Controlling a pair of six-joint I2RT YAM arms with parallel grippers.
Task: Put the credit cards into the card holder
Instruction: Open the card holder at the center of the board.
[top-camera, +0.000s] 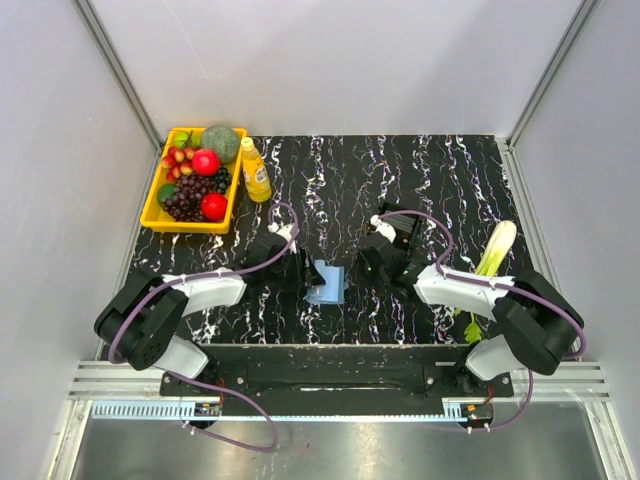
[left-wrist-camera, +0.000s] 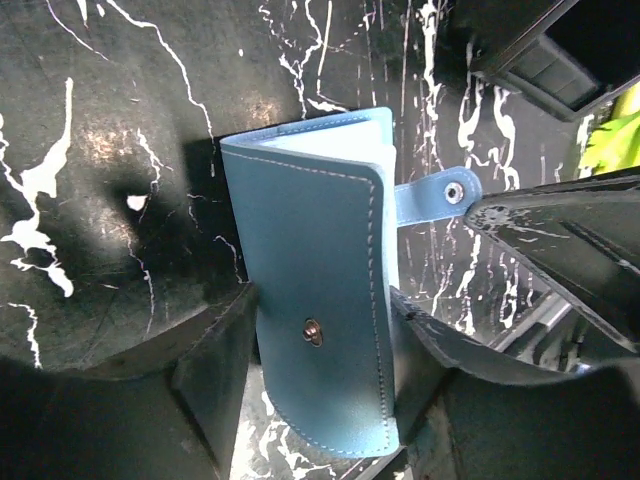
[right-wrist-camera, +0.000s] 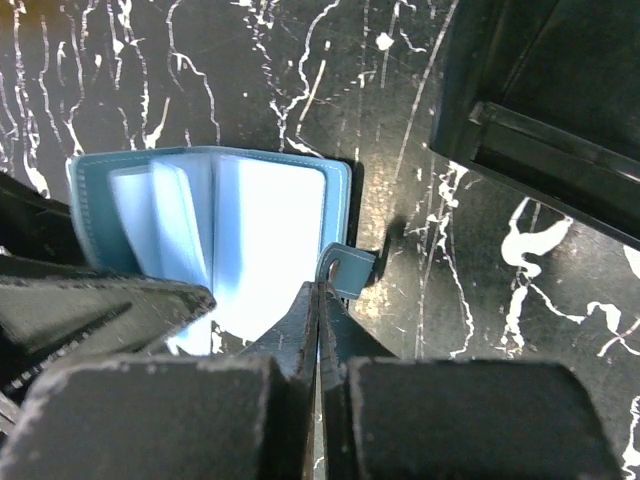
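Note:
The card holder (top-camera: 327, 283), a blue folding wallet, stands partly open on the black marbled table between my two grippers. My left gripper (top-camera: 306, 272) is shut on it; in the left wrist view the fingers (left-wrist-camera: 215, 375) press its blue cover (left-wrist-camera: 315, 300) from both sides. My right gripper (top-camera: 352, 274) is shut, and its tips (right-wrist-camera: 318, 292) touch the wallet's snap strap (right-wrist-camera: 347, 270). I cannot tell whether they pinch the strap. The light blue inner pockets (right-wrist-camera: 270, 230) face the right wrist camera. No credit cards are in view.
A black box-like frame (top-camera: 400, 225) sits just behind the right gripper and shows in the right wrist view (right-wrist-camera: 540, 130). A yellow tray (top-camera: 150, 215) of fruit and a yellow bottle (top-camera: 256, 170) stand at the back left. A green leafy vegetable (top-camera: 497, 250) lies at the right.

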